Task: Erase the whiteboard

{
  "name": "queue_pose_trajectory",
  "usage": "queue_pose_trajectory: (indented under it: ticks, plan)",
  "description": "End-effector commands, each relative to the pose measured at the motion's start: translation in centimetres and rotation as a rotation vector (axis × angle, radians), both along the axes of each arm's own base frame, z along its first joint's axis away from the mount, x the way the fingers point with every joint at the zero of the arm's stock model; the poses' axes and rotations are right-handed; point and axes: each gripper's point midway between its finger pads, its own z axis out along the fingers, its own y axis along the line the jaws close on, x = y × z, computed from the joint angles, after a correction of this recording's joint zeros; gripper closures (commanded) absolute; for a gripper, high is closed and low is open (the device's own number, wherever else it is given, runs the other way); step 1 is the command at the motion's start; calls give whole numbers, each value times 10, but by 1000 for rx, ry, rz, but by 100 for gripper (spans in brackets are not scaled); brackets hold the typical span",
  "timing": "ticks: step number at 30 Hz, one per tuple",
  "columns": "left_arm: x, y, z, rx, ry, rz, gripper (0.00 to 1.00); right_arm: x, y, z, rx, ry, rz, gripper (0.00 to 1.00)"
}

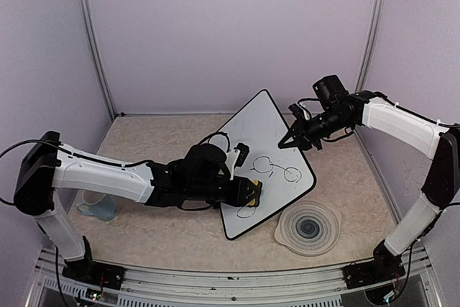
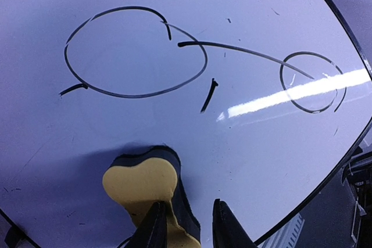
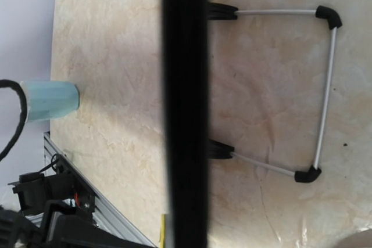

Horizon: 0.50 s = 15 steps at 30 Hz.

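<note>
My left arm (image 1: 100, 174), lower left, and right arm (image 1: 399, 121), at right, wear white shells over black joints, with thin black cables trailing.

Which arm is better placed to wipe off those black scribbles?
Left. The left pincer is over the yellow eraser on the whiteboard beside the scribbles; the right pincer only grips the board's edge.

R cam: whiteboard (image 3: 185, 108) edge blurred; L hand (image 2: 187, 210) cut btm.
</note>
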Motion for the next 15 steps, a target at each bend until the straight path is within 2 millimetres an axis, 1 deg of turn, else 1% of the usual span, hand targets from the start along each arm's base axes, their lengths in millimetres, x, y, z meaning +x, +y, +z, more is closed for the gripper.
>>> queue_pose_trajectory:
  ticks: [1,4,6,8,10,13,14,15]
  plan:
    - [-13,23,-54,165,76,24,75,13,15,7,54,-53,24,100]
    - [-17,22,-58,186,79,15,77,13,15,6,53,-53,25,100]
    - [-14,22,-65,236,71,32,77,13,15,6,55,-53,25,100]
    - [-15,17,-69,278,57,27,79,13,15,6,56,-53,24,100]
    - [-22,7,-64,276,30,-12,82,13,15,6,56,-55,25,100]
    - [-36,-6,-45,223,-19,-74,85,11,15,6,57,-54,26,100]
    - [-39,-8,-40,205,-15,-91,84,11,15,7,57,-56,27,100]
    - [-42,-10,-35,182,-13,-108,79,11,15,8,57,-59,27,100]
